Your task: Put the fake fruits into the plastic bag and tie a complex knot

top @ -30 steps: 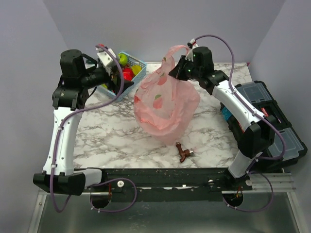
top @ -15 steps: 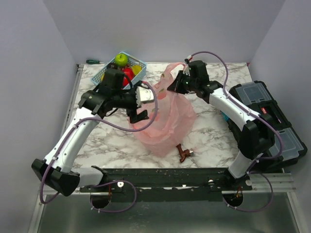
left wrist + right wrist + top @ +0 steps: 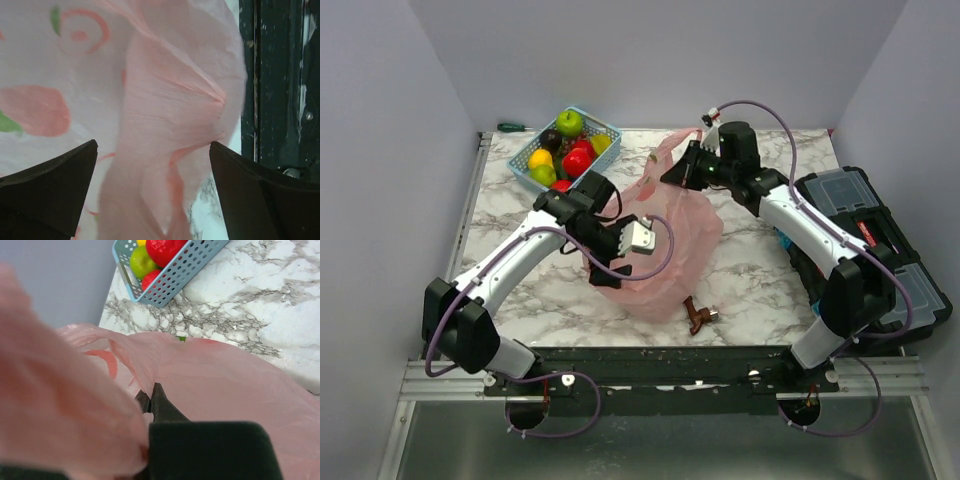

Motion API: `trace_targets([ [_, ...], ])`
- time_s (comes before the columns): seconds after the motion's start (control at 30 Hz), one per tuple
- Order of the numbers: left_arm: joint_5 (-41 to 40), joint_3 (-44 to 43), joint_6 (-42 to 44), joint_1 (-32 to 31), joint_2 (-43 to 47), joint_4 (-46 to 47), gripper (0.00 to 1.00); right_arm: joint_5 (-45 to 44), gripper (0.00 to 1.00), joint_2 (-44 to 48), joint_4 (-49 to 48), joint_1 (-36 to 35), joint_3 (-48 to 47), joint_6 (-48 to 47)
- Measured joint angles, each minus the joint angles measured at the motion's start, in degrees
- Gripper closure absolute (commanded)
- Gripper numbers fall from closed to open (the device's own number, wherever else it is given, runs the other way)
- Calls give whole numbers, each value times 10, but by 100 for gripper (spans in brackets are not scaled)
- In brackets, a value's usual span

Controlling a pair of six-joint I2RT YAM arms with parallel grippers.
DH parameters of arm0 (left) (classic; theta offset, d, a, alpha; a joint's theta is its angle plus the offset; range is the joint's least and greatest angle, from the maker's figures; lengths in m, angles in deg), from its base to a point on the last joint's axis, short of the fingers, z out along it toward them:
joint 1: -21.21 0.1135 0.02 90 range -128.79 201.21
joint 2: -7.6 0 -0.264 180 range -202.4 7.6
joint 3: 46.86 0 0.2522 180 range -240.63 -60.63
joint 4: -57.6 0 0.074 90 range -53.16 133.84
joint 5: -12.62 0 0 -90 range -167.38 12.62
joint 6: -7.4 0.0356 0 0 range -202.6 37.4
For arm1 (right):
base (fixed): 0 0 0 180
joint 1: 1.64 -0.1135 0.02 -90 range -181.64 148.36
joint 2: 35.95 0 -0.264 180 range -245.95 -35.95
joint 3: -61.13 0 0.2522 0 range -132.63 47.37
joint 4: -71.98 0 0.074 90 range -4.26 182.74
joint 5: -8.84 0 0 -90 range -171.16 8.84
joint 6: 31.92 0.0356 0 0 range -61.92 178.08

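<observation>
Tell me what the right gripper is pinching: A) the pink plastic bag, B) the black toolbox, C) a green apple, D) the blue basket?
A: the right gripper is shut on a fold at the top of the pink plastic bag.

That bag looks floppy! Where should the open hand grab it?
Probably the raised fold of the plastic bag standing inside the open left hand, approached from the near-left side: it's a thin ridge, opposite the rim the right hand pinches.

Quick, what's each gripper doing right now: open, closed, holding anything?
Left gripper: open, holding nothing, pink bag between its fingers.
Right gripper: closed on the pink bag.
</observation>
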Motion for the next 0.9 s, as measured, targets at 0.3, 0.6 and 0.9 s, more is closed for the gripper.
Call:
trace_targets([
  [0.3, -80, 75, 55, 10, 46, -12, 100, 35, 99, 13, -7, 25, 6, -57],
  [0.6, -58, 105, 66, 54, 200, 98, 36, 34, 99, 14, -25, 52, 8, -108],
  [0.9, 80, 57, -144, 169, 193, 210, 12, 27, 99, 17, -25, 52, 93, -145],
])
